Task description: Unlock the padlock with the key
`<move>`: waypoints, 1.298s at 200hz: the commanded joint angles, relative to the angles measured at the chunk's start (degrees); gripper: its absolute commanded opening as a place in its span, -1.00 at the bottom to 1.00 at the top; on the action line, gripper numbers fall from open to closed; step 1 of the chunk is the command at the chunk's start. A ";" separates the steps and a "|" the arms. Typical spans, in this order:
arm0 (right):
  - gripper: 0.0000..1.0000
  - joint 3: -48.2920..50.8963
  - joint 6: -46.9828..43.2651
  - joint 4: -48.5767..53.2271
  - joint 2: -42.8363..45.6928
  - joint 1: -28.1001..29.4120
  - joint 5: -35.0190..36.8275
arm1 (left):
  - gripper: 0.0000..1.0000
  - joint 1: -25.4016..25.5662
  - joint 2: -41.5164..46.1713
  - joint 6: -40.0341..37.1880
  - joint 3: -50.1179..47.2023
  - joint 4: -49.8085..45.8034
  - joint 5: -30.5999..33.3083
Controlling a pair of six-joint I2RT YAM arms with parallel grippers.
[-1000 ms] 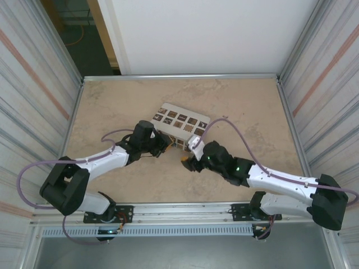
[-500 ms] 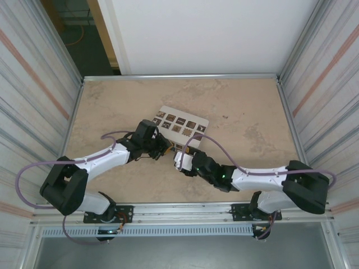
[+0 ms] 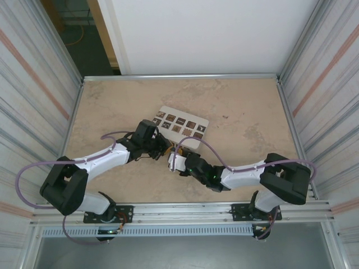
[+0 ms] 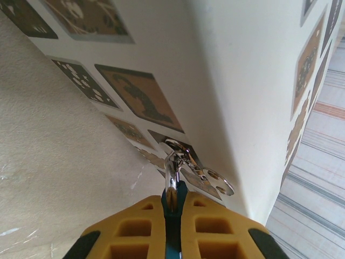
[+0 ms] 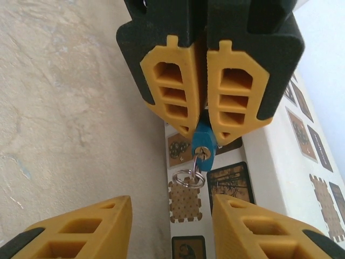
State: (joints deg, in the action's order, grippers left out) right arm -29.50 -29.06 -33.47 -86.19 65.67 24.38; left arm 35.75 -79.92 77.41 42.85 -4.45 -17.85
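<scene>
**Padlock.** The padlock [image 5: 202, 144] shows a blue end with a small brass centre. A silver ring [image 5: 188, 177] hangs from that end. The left claw [image 5: 200, 129] is clenched on the padlock and holds it just beside the white box [image 5: 269, 162], above the tabletop [image 3: 241, 112].

**Limits of view.**
- The left claw's yellow fingers [image 5: 172, 91] cover the rest of the lock body.
- In the left wrist view, silver loops stand out past the blue sliver. Which piece is the key cannot be told.
- In the top view the lock is too small to make out.

**Right claw.** The right claw [image 5: 171, 199] is released. Its fingers stand apart below the padlock and touch nothing.

**Change over the last second.** The right claw has swung left, closer to the left claw, and its arm is folded tighter. The left arm keeps its position.
</scene>
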 commanded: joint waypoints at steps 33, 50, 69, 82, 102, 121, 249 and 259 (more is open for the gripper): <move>-0.27 -2.27 0.63 -3.34 -1.66 0.34 2.16 | -1.00 0.55 -0.17 0.71 1.22 3.01 -0.73; -0.31 -2.73 0.58 -3.35 -2.13 0.38 2.41 | -1.00 0.55 -0.32 0.64 1.19 3.09 -0.95; -0.33 -3.25 0.49 -3.22 -2.93 0.34 2.89 | -1.00 0.55 -0.47 0.68 1.19 3.11 -1.04; -0.36 -3.64 0.58 -3.26 -3.48 0.38 3.17 | -1.00 0.55 -0.50 0.65 1.10 3.07 -1.11; -0.40 -4.14 0.78 -3.35 -4.29 0.34 3.40 | -1.00 0.55 -0.50 0.77 1.12 3.21 -1.12; -0.47 -4.54 0.85 -3.60 -4.92 0.34 3.97 | -1.00 0.55 -0.50 0.73 1.10 3.14 -1.22; -0.70 -4.95 2.23 -5.69 -7.45 -0.01 5.32 | -1.00 0.56 -1.38 1.84 0.39 5.46 -2.37; -0.75 -5.03 2.64 -5.80 -7.55 -0.10 5.46 | -1.00 0.61 -1.38 2.00 0.22 5.66 -2.54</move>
State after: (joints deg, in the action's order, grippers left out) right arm -32.99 -28.71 -37.65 -92.66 65.63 28.95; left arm 35.75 -81.60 78.30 42.83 -2.96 -18.50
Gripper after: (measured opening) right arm 0.147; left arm 0.110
